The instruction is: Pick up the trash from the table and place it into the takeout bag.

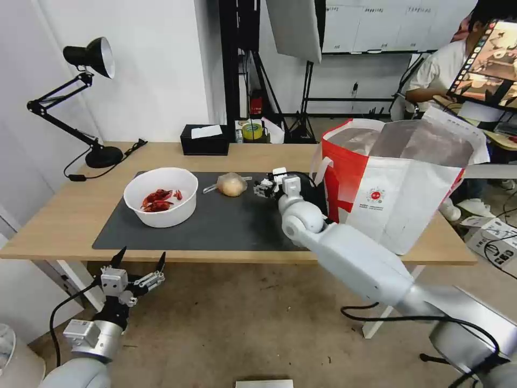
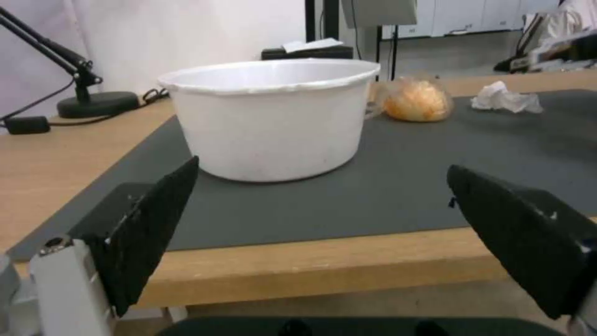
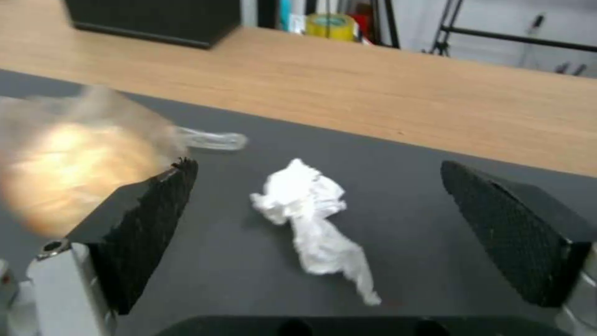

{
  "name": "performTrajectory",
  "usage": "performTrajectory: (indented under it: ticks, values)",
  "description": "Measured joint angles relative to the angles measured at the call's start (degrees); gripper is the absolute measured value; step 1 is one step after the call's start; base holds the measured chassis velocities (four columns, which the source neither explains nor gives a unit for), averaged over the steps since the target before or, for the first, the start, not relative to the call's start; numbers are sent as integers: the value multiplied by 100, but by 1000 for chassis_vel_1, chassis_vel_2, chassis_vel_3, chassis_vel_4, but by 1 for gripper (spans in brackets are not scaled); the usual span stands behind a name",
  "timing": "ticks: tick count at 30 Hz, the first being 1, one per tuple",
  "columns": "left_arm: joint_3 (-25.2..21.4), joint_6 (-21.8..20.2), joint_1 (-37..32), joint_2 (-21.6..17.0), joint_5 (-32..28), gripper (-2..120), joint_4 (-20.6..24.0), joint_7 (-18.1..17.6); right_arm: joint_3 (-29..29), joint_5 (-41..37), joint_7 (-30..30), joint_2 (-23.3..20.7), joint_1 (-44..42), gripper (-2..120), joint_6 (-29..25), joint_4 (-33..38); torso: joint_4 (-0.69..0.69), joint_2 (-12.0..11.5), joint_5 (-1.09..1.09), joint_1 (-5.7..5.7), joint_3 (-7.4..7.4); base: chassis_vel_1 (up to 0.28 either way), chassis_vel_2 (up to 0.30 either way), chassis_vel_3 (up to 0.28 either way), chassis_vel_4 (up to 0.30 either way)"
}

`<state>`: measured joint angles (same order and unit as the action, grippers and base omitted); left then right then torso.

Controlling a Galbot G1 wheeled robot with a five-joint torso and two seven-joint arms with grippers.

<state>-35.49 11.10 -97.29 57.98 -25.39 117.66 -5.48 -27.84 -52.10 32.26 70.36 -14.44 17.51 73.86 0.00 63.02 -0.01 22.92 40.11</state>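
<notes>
While the right gripper (image 3: pixel 317 210) hovers over the dark grey mat (image 3: pixel 435 261) with fingers spread, the right wrist view reveals the crumpled white tissue (image 3: pixel 311 219) between them. At 2 o'clock in the head view stands the takeout bag (image 1: pixel 398 183). Below the table (image 1: pixel 54 215) edge, the left gripper (image 1: pixel 139 262) waits, also spread.

Head view high, looking down over table (image 1: pixel 64 215), left wrist view low at its edge, right wrist view close above mat (image 3: pixel 435 177)

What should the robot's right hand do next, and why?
Probably lower the right gripper and close it on the crumpled white tissue: its open fingers already straddle the tissue on the dark grey mat, without touching.
</notes>
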Motion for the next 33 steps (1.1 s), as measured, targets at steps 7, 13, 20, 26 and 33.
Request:
performTrajectory:
  ticks: [7,13,20,26,33]
  values:
    - [0,17,-12,84,30,100,34,1,-12,-6,43,391,185,100,74,-714,0,0,0,0,0,0,0,0,0]
    - [-1,65,-55,98,44,100,29,4,-8,-2,-34,578,228,100,98,-1034,0,1,1,-1,0,0,0,0,0]
    - [-14,86,-56,124,45,100,17,5,45,42,-330,744,265,100,99,-1434,0,1,1,0,0,0,0,0,0]
    - [-18,87,-35,135,36,100,10,6,57,80,-445,769,262,100,95,-1547,-1,1,1,0,0,0,0,0,0]
    - [-95,86,-49,144,-99,100,-14,8,59,84,-533,809,295,96,93,-1653,-1,0,1,0,0,0,0,0,0]
